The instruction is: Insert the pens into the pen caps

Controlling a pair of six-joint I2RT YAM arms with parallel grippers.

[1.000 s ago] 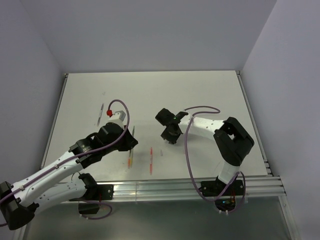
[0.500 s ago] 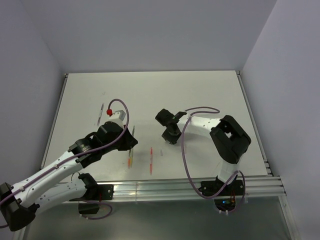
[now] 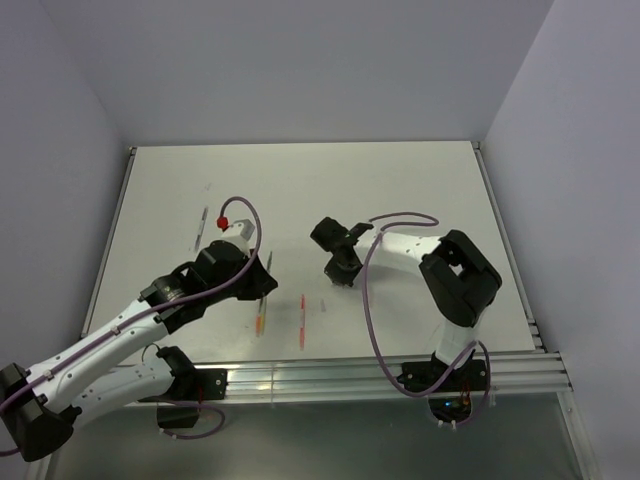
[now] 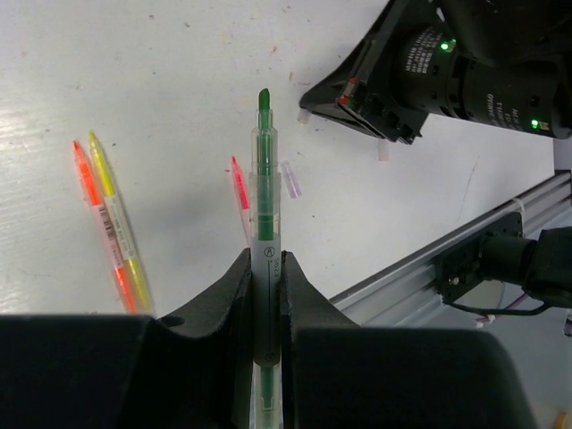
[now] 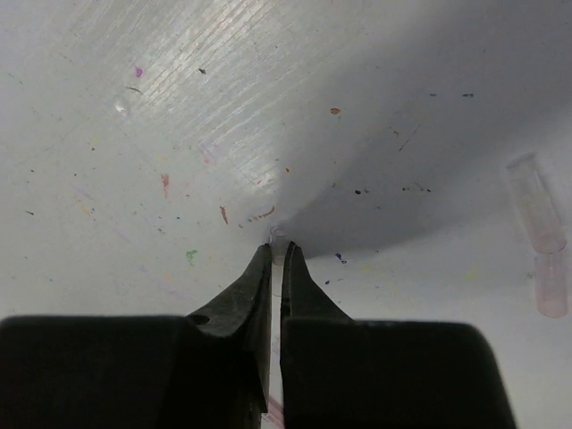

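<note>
Above table (image 3: 400, 180), left jaws around green pen (image 4: 264, 223)

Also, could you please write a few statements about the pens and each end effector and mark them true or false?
1. The left end effector grips a green pen. True.
2. The green pen's tip is covered by a cap. False: its green tip is bare.
3. The right end effector is wide open. False: its fingers are nearly closed on a small clear cap.
4. An orange pen and a yellow pen lie side by side on the table. True.
</note>
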